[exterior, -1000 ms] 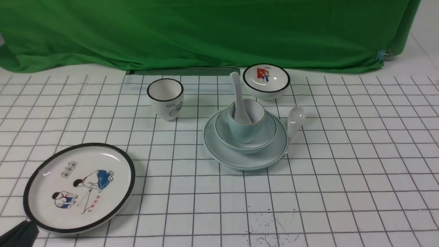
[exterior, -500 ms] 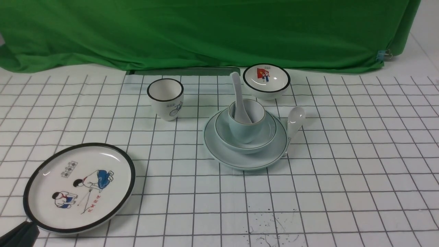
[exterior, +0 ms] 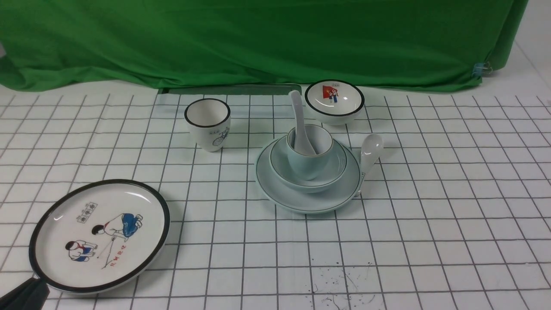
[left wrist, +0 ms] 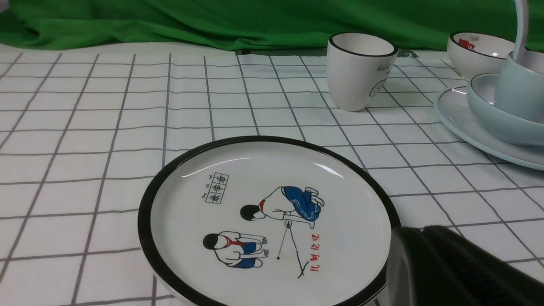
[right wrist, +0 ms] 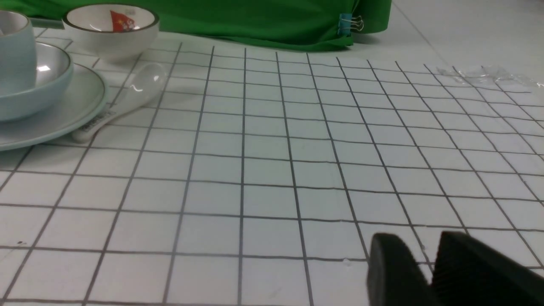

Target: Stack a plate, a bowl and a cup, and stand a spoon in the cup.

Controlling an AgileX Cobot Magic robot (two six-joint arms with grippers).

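Note:
The pale blue-green plate [exterior: 267,183] lies at the middle of the table. The grey-blue bowl [exterior: 282,165] sits on it, and the pale blue cup [exterior: 308,165] stands in the bowl. The plain white spoon [exterior: 297,114] stands in the cup with its handle leaning up to the left. The stack also shows at the edge of the left wrist view [left wrist: 488,114] and of the right wrist view [right wrist: 42,89]. My left gripper [exterior: 23,295] is shut and empty at the near left, by the picture plate's rim. My right gripper [right wrist: 418,246] is part open and empty over bare cloth, out of the front view.
A black-rimmed plate with cartoon children [exterior: 101,234] lies near left. A white bicycle cup [exterior: 208,124] stands left of the stack. A small bowl with a red picture [exterior: 335,101] sits behind it. A second, printed spoon [exterior: 370,150] lies against the plate's right edge. Green cloth [exterior: 258,38] hangs behind.

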